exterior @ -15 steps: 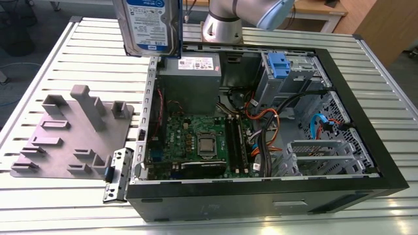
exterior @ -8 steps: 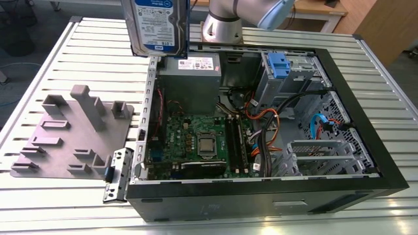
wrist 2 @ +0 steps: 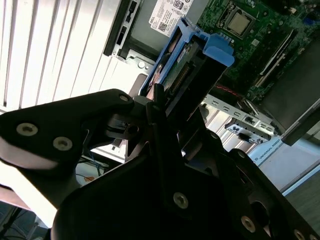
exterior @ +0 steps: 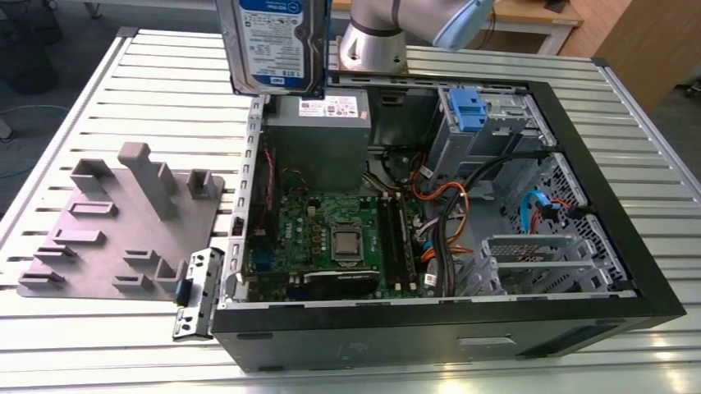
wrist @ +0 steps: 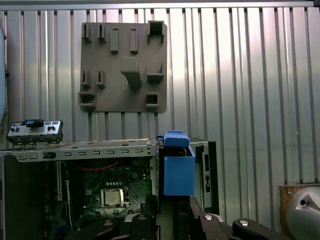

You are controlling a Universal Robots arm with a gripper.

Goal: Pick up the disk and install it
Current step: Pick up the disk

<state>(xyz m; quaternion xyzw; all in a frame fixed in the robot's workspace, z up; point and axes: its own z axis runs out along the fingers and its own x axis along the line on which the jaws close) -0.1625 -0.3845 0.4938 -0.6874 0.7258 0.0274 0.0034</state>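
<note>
Aloft, jaws clamp the disk (exterior: 274, 41) above the power-supply box (exterior: 318, 139), motherboard (exterior: 328, 234) nearby.

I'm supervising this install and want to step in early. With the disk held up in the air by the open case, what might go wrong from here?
1. The gripper holds the disk upright, high above the case. A slip could drop it onto the power supply or the motherboard.
2. Loose orange and black cables lie next to the drive cage. They might snag the disk's blue rails on the way in.
</note>
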